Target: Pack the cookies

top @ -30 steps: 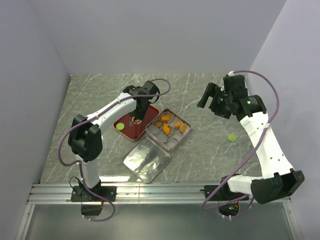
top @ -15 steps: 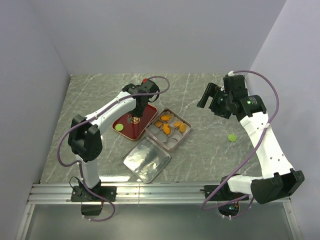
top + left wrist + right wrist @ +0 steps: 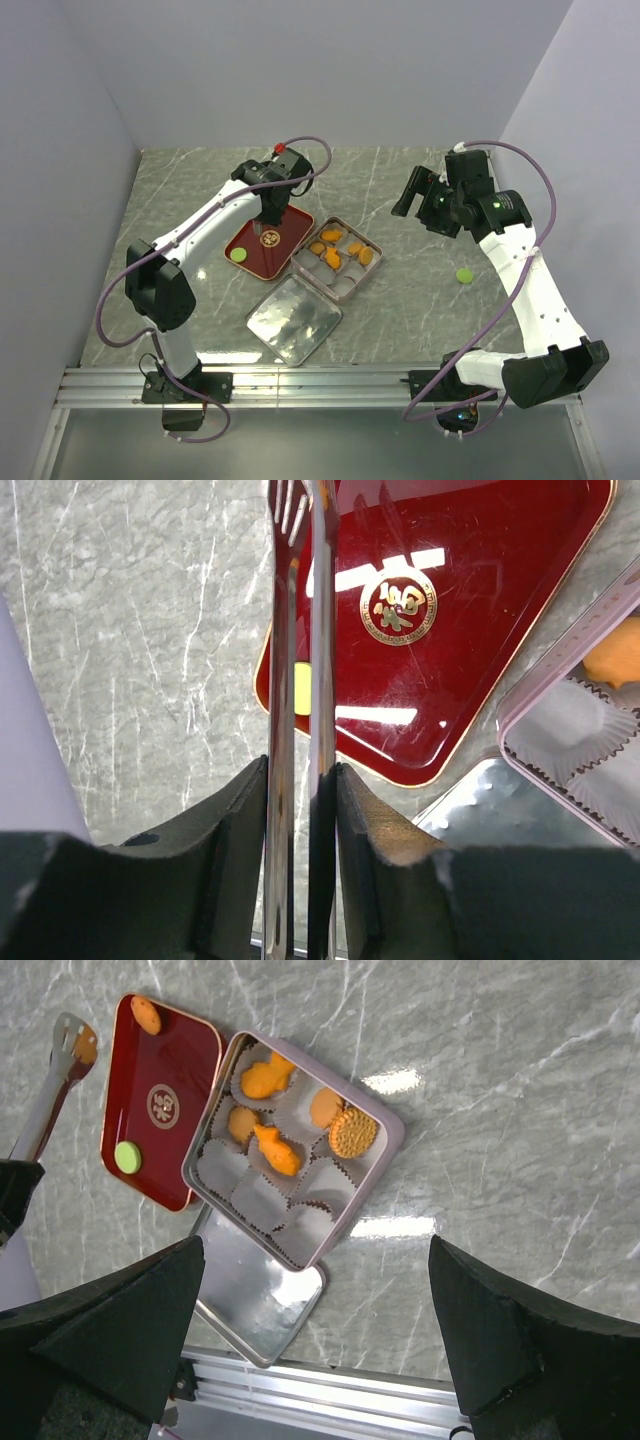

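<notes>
Tongs point(image 3: 322, 630) cropped at tips — green cookie point(image 3: 302, 688) half-hidden.

Robot lab: walled-in marble table point(image 3: 400, 290)

We see a grey marble-patterned surface point(image 3: 420, 300) boxed in by plain pale walls point(image 3: 330, 70), an aluminium rail point(image 3: 330, 380) along its near edge.

In the left wrist view the tongs point(image 3: 322, 680) run off the top edge, so their tips go unseen, and their two arms cover all but a sliver of what may be a green cookie point(image 3: 302, 688). The box point(image 3: 560, 658) is cut off at the right edge.
</notes>
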`<state>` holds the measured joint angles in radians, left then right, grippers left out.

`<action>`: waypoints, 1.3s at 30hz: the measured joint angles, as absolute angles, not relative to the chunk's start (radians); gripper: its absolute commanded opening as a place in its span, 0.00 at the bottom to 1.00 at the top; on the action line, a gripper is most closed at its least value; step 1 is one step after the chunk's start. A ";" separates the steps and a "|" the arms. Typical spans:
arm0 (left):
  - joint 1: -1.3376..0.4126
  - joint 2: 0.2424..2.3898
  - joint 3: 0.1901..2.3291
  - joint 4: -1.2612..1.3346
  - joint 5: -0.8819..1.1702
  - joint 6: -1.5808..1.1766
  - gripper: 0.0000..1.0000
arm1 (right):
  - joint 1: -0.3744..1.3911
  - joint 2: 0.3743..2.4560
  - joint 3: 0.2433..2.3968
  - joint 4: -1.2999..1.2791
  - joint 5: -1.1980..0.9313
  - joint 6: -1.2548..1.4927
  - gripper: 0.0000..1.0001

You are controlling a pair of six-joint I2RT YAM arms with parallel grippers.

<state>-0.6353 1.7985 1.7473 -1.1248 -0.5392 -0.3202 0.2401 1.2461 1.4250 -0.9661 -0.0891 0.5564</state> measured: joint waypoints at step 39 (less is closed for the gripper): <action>-0.636 1.935 1.713 -1.032 -0.433 -0.262 0.44 | 0.253 1.222 1.414 -0.966 -0.058 0.548 1.00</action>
<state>-0.6365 1.9347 1.7134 -1.0321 -0.4328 -0.2623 0.2527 1.2217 1.4136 -0.9661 -0.0578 0.5484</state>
